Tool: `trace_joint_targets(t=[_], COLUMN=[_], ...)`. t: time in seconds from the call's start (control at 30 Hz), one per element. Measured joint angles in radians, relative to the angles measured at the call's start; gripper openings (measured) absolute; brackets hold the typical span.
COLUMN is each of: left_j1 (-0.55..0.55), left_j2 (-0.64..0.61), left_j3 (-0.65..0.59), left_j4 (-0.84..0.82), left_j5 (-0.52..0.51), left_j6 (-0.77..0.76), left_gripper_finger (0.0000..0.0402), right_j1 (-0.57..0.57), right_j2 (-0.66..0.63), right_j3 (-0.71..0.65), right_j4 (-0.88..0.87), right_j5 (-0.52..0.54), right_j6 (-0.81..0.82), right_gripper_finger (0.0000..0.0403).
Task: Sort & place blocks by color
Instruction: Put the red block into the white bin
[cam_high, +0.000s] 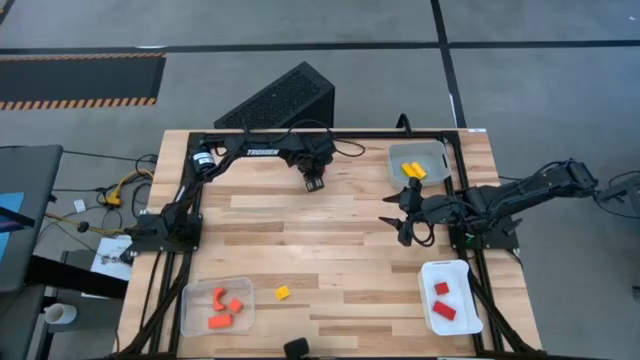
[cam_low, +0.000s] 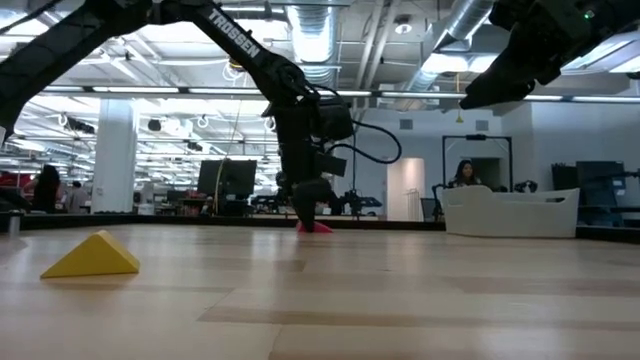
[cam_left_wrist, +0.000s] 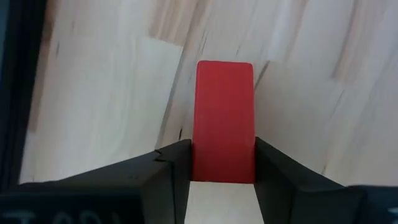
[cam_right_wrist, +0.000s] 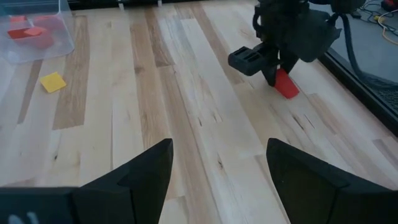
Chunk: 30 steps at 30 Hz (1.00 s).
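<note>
- Left tool (cam_high: 314, 183) near the desk's (cam_high: 330, 260) far edge, pinching a red rectangular block (cam_left_wrist: 224, 121) square between both fingers.
- Lift straight; right tool (cam_high: 401, 222) spread, idle.

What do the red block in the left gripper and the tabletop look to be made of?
The red block looks like painted wood or smooth plastic: flat, even matte colour, softly rounded corners. The tabletop looks like sealed butcher-block wood: joined pale and brown grained strips. The left gripper clamps the block.

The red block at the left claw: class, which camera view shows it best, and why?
The left wrist view: the red block fills the frame between the left claw fingers. The right wrist view shows it small beneath that claw; low and high views show only a red speck.
</note>
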Motion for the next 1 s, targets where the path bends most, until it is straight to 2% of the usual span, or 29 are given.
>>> trace_joint_targets(t=[0.1, 0.33, 0.63, 0.77, 1.0], left_j1=[-0.008, -0.098, -0.291, -0.374, -0.494], left_j2=[-0.03, -0.143, -0.274, -0.338, -0.427], left_j3=[-0.007, -0.012, -0.052, -0.092, -0.249], left_j4=[-0.041, -0.053, -0.018, 0.051, 0.301], left_j5=[0.034, 0.125, 0.053, 0.031, 0.035], left_j6=[-0.001, -0.045, -0.109, -0.154, -0.222], left_gripper_finger=[0.0099, 0.0099, 0.0104, 0.0101, 0.0104], right_j1=[0.0, 0.0, 0.0, 0.002, 0.05], right_j2=[0.0, 0.0, 0.0, 0.0, 0.0], right_j3=[0.0, 0.0, 0.0, 0.0, 0.0], right_j4=[-0.005, -0.007, -0.028, -0.018, 0.037], right_j5=[0.0, 0.002, 0.004, 0.004, 0.004], right_j6=[0.0, 0.014, 0.048, 0.051, 0.051], right_gripper_finger=[0.0281, 0.0281, 0.0281, 0.0281, 0.0281])
